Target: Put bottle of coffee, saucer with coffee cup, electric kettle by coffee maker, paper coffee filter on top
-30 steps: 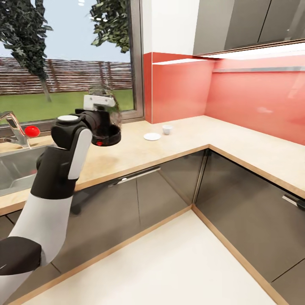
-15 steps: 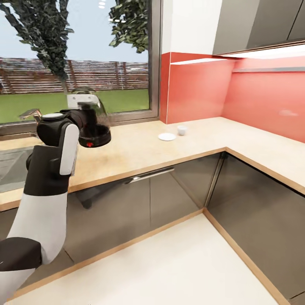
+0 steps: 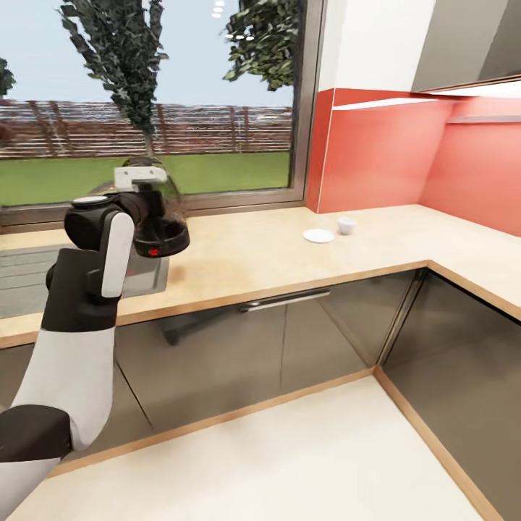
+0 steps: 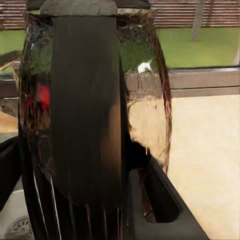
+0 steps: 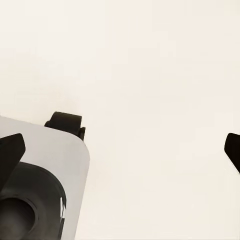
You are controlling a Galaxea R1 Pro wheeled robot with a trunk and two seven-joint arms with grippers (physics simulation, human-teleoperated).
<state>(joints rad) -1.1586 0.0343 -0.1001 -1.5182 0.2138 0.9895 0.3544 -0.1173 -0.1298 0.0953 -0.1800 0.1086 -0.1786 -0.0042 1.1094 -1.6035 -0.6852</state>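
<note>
My left gripper is shut on the black handle of the electric kettle, a clear glass jug with a black base and a red switch. It holds the kettle upright above the kitchen countertop, near the sink. In the left wrist view the kettle is very close, with a black finger beside its handle. The white saucer lies on the counter to the right, and the white coffee cup stands just beside it, off the plate. My right gripper is open over pale floor. The coffee maker, bottle and filter are out of view.
A steel sink is set in the counter behind my left arm. Grey cabinet fronts run below, turning a corner at the right. A window and a red backsplash back the counter. My own base is under the right gripper.
The whole view has swung, so the saucer, cup and counter corner sit further right in the picture. My left arm still carries the kettle in the same grip.
</note>
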